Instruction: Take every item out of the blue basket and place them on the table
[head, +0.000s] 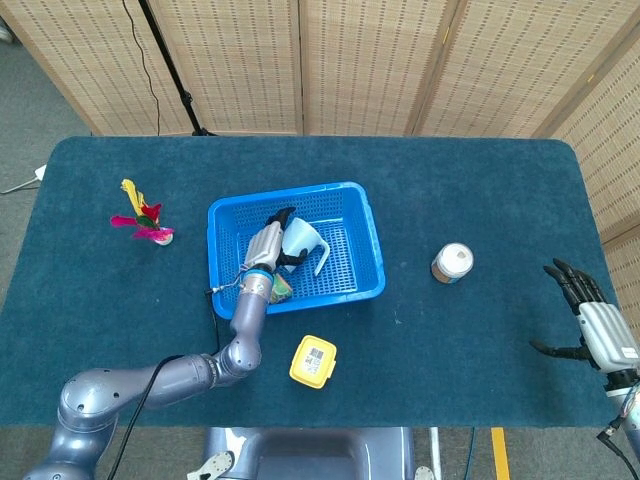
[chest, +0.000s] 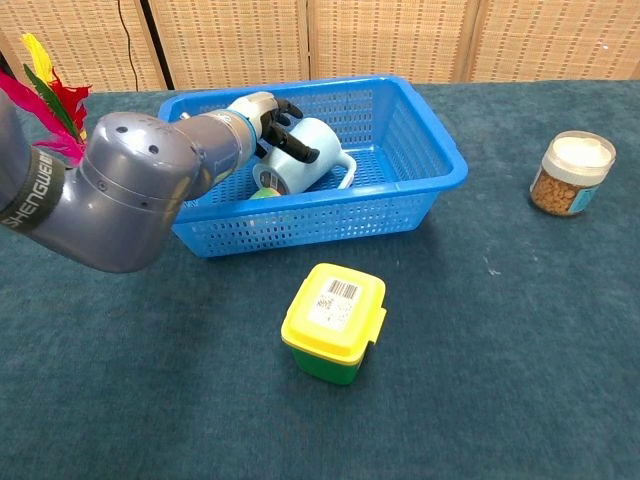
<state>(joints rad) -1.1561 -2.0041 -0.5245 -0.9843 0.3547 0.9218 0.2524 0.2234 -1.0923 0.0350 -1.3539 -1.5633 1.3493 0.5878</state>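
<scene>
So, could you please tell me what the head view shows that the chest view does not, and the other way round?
Only the head view shows the right hand, empty with fingers spread near the table's right edge, and the feather toy's base.

Only the chest view shows the green body under the yellow lid of the container.

Both show the left hand inside the blue basket, its fingers against the light blue mug, with a small greenish item beneath it.
</scene>
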